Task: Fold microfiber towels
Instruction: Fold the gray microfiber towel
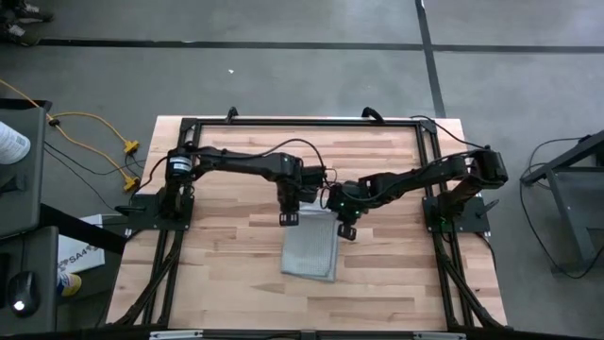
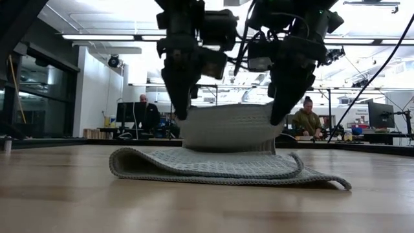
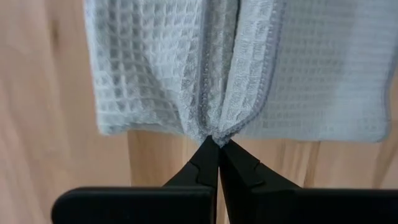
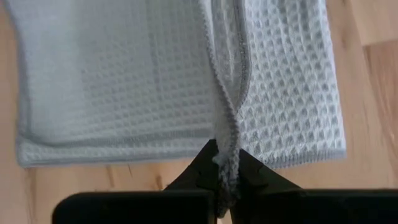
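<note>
— While the left gripper and right gripper each pinch a far corner of the microfiber towel, which step is this?

— Mid-fold: that edge hangs lifted above the table. Next, probably carry it evenly over the near edge, then let go.

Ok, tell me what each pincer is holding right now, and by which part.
Both hold the microfiber towel. The left pincer and the right pincer each pinch a bunch of its hemmed edge, at opposite ends of the lifted side.
</note>
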